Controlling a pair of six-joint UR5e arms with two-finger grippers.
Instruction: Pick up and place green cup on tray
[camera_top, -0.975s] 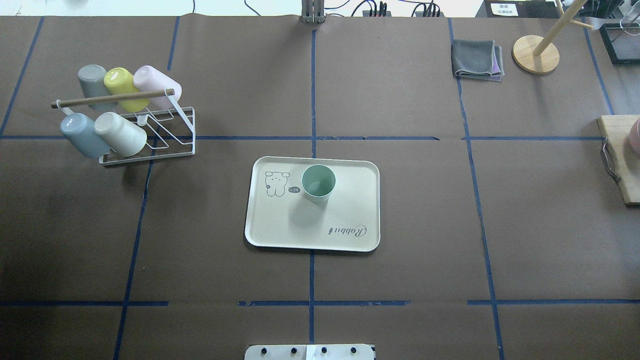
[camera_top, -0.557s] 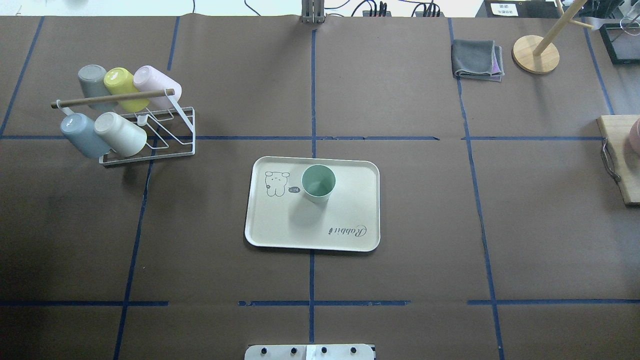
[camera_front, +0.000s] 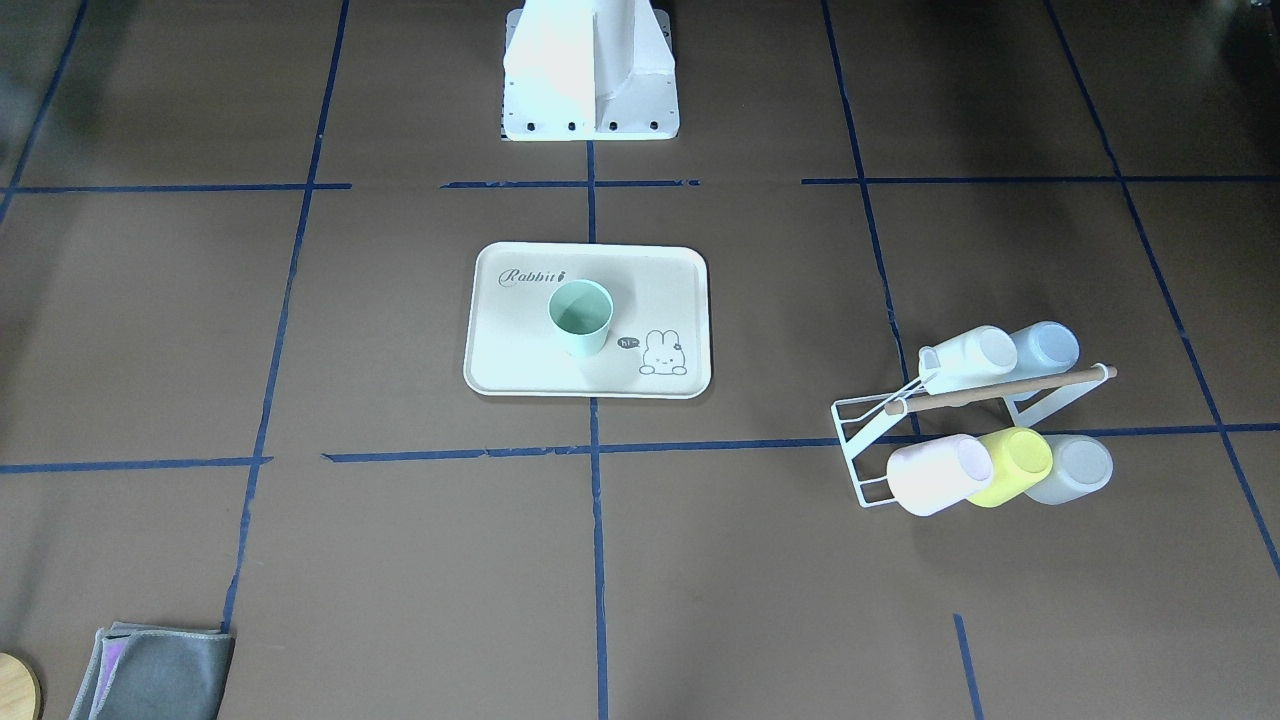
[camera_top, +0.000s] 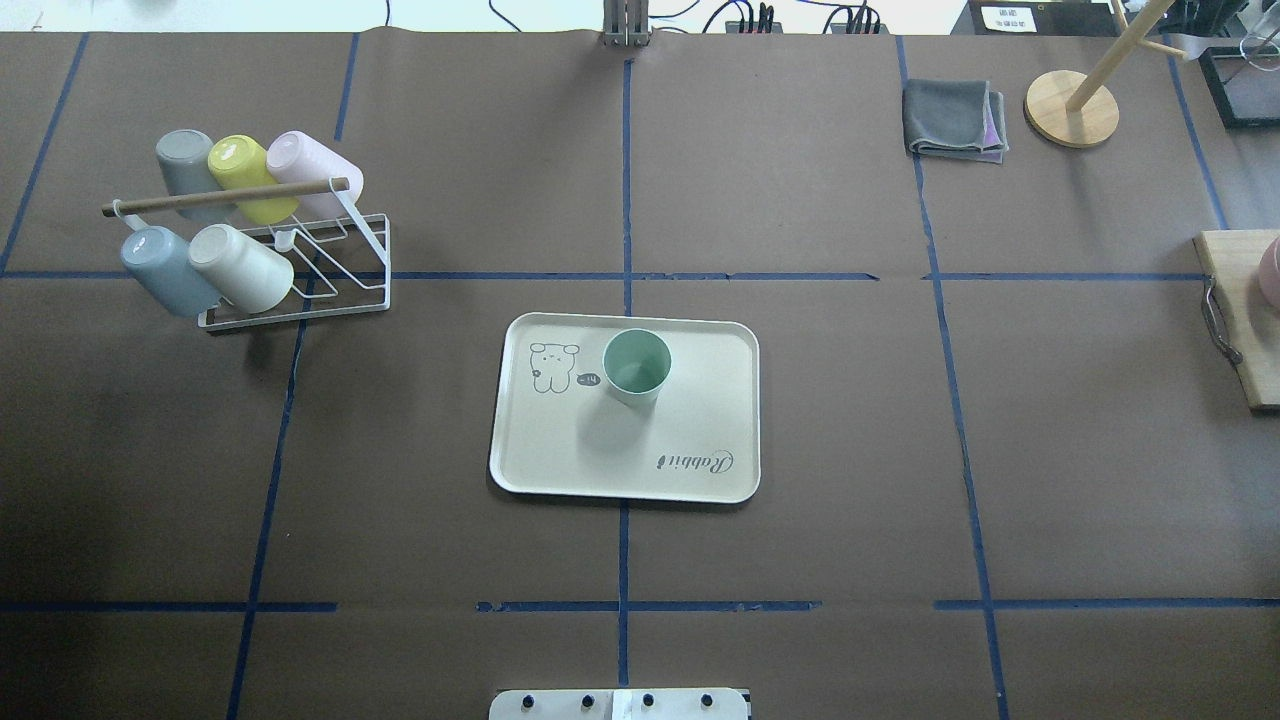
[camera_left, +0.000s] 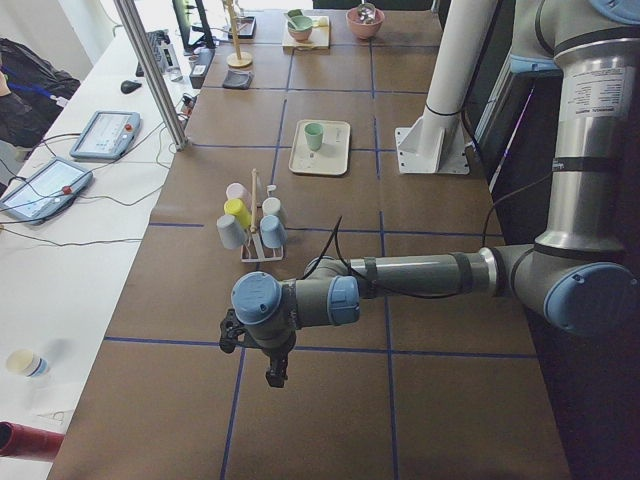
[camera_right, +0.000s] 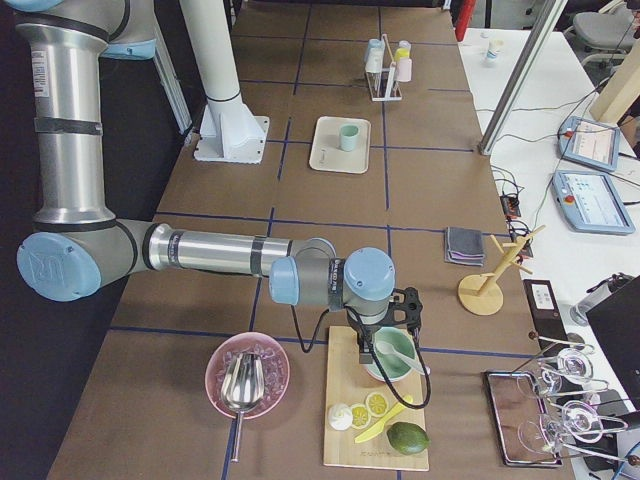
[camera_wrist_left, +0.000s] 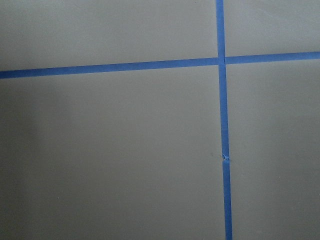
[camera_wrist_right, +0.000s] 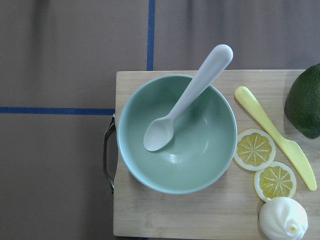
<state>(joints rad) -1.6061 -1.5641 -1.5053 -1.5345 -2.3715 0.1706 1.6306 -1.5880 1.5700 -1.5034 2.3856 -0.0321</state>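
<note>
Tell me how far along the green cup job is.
Looks done: the small mint-green plastic cup stands upright on the flat cream rectangular tray. Nothing holds it; left gripper and right gripper hang far away. Nothing seems left.

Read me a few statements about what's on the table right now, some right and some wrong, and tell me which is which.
1. The green cup stands upright on the tray. True.
2. The wire rack holds five cups. True.
3. The yellow cup is on the tray. False: the yellow cup sits on the wire rack.
4. The green bowl on the wooden board is empty. False: a white spoon lies in the green bowl on the wooden board.
5. A folded grey cloth lies beside the round wooden stand base. True.
</note>
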